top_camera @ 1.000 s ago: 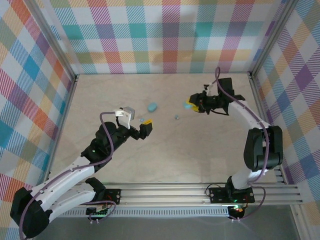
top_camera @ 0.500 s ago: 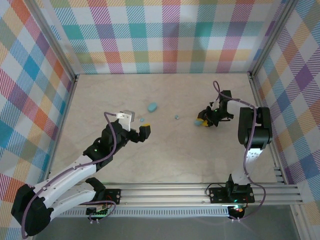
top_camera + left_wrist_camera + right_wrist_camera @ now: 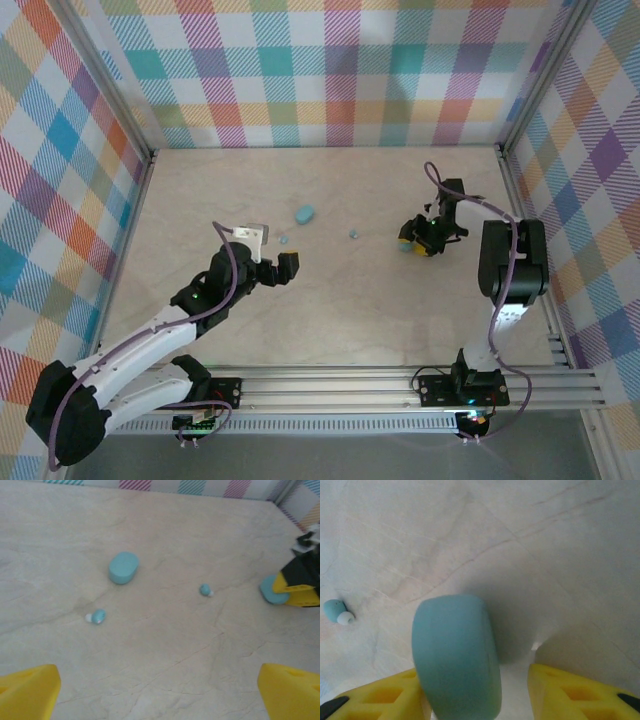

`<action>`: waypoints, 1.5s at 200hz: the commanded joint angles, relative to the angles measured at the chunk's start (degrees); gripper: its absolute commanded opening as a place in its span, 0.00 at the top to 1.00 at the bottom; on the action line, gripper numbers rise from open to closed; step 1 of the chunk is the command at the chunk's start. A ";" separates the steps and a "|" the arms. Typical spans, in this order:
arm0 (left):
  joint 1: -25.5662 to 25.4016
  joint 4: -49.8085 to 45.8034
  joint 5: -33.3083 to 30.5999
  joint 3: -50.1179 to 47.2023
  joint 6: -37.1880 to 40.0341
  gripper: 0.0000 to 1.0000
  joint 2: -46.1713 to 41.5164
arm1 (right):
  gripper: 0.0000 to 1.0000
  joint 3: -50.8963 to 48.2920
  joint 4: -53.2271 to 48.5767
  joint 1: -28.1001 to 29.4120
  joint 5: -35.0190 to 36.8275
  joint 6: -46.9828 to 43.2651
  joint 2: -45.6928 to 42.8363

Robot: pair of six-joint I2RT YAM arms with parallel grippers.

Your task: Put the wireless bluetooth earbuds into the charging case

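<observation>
Handling judgement: the tiny light-blue rounded earbud point(image 3: 98, 616) and its twin, the second earbud point(image 3: 205, 589), look very light, hard and smooth. They are likely to roll or squirt out of a loose pinch, so each is best taken across its round body with the very tips. The free-lying smooth light-blue oval plastic case half point(image 3: 123, 567), used here as the reference, looks light, rigid and slippery on its curved rim. A hold across its short width at mid-length seems safest. Positions, near to far: the left hand point(image 3: 277, 268) hangs on the near side of the reference half, its yellow fingertips point(image 3: 30, 692) spread to full width and carrying nothing. The first earbud lies between that hand and the reference half, just near-left of the half and not touching it. The second earbud lies to the right of the half, well apart from it. Further right again, the right hand point(image 3: 418, 238) sits low over the beige marbled table point(image 3: 330, 320). A second light-blue oval case half point(image 3: 455, 655) stands on its edge between that hand's yellow fingers point(image 3: 575, 690). Those jaws are partly spread. One finger is against or just beside the shell and a clear gap shows on the other side, so the piece is judged unclamped and liable to tip. The reference half lies farthest back.
</observation>
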 commanded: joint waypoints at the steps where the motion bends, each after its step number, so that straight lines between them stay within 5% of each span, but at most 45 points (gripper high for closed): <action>1: 0.99 -5.69 -2.80 4.97 -1.64 0.00 1.88 | 0.47 -0.96 -3.18 -0.17 3.68 -1.27 -4.99; 104: 7.30 -17.84 11.03 27.93 8.34 0.00 27.05 | 0.43 -3.38 -4.58 1.34 1.10 -0.91 -23.48; 138: 11.15 -23.72 19.81 40.99 10.85 0.16 41.57 | 0.43 -5.76 -2.83 2.98 -1.33 -0.01 -26.48; 221: 12.42 -36.80 15.91 65.71 12.79 0.28 67.31 | 0.40 -9.20 2.21 3.62 -6.34 -0.64 -24.25; 300: 13.05 -39.00 10.93 73.18 12.74 0.28 75.08 | 0.39 -9.42 6.74 3.62 -9.18 0.45 -20.62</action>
